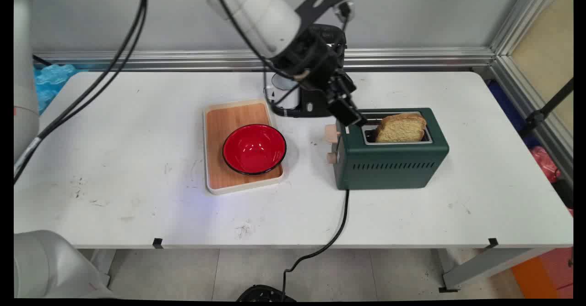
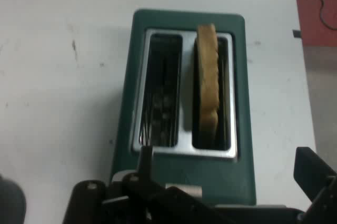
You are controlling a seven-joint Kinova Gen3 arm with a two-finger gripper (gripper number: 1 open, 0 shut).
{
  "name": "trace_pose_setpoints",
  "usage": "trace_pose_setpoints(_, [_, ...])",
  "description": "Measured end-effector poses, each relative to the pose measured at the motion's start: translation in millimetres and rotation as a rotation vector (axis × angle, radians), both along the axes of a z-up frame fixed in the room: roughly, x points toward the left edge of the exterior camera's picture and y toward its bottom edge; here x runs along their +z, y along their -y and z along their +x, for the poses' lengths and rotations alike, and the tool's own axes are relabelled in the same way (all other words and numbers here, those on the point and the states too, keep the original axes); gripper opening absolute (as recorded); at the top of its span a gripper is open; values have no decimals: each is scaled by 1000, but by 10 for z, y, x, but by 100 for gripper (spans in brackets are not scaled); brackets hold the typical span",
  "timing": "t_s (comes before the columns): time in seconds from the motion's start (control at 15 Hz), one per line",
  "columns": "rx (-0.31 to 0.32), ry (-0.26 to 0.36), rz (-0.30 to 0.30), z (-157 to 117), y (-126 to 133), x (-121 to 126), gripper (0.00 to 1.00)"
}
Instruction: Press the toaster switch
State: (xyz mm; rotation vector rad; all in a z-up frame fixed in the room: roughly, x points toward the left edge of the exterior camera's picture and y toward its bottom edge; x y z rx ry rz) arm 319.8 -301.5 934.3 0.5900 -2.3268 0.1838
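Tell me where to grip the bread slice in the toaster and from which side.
Probably best from straight above: pinch the bread slice across its two flat faces at the crust edge standing proud of the toaster. It stands upright in one slot; the other slot is empty.

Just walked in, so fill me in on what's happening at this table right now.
A white robot arm has its claw open over the left end of a green toaster, holding nothing. A slice of bread stands in one of the toaster's two slots; the other slot is empty. To the toaster's left, a red bowl sits on a wooden tray. A black appliance stands behind them, partly hidden by the arm.
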Motion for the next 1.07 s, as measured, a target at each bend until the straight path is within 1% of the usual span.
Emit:
trace_pose_setpoints(0.4, [2, 19, 13, 373, -246, 23, 100])
trace_pose_setpoints(0.47, [0, 21, 12, 423, -271, 11, 0])
trace_pose_setpoints(0.73, [-4, 27, 5, 566, -317, -62, 0])
trace_pose_setpoints(1.07, [2, 28, -6, 645, -283, -207, 0])
